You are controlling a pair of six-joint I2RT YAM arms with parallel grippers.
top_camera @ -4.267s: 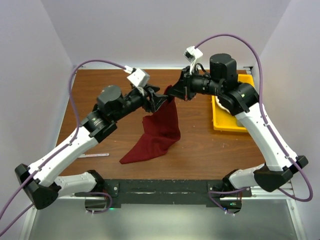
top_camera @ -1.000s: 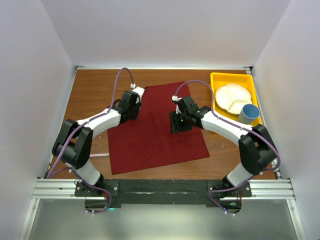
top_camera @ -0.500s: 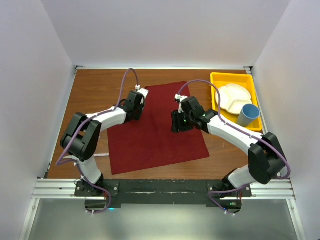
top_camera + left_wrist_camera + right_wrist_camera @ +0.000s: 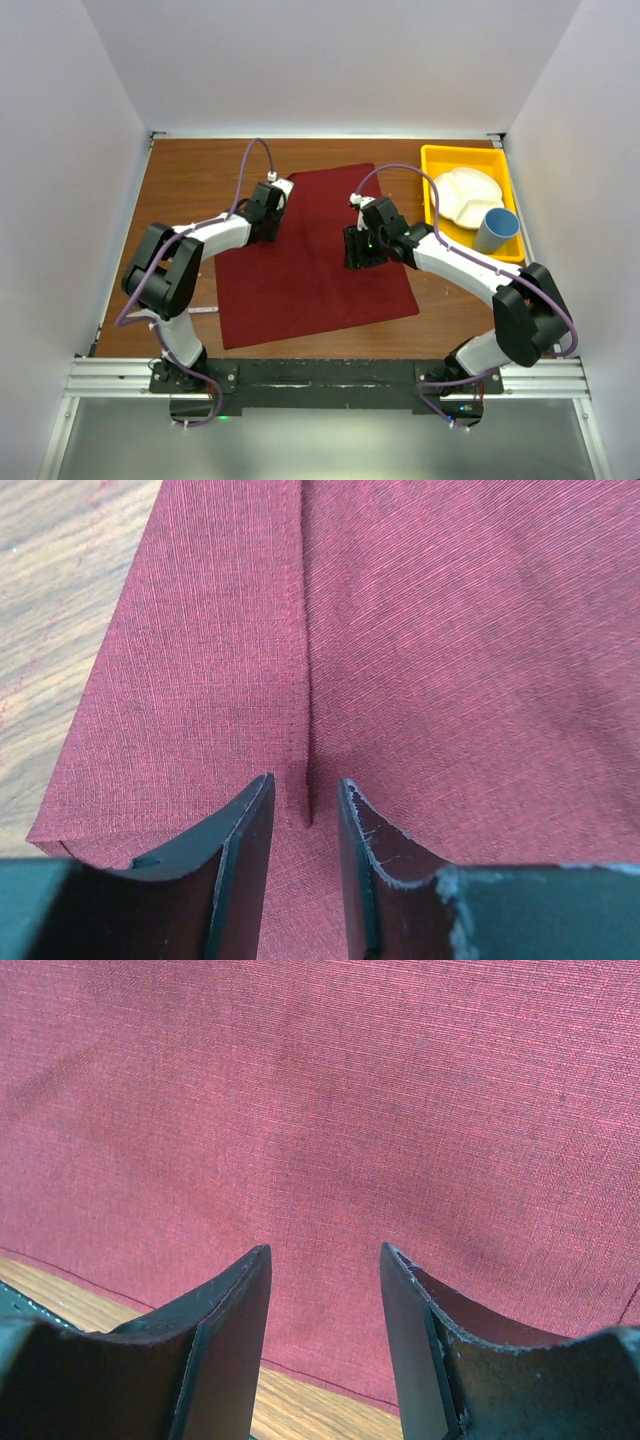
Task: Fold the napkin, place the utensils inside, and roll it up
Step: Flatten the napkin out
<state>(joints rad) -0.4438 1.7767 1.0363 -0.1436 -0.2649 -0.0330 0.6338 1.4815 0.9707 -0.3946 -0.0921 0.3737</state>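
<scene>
Maroon napkin [image 4: 310, 260] is spread out flat on the desk [image 4: 190, 180]. It's plain cloth with hemmed edges, roughly square, turned a little askew. One slim silvery utensil [image 4: 203, 311] lies flat right by its near-left corner.

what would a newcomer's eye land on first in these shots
A big maroon napkin lies spread flat in the middle of the wooden table. The left gripper sits at its far left edge and the right gripper over its right half, each with jaws apart. At the far right, a yellow tray holds a white divided plate and a blue cup.
</scene>
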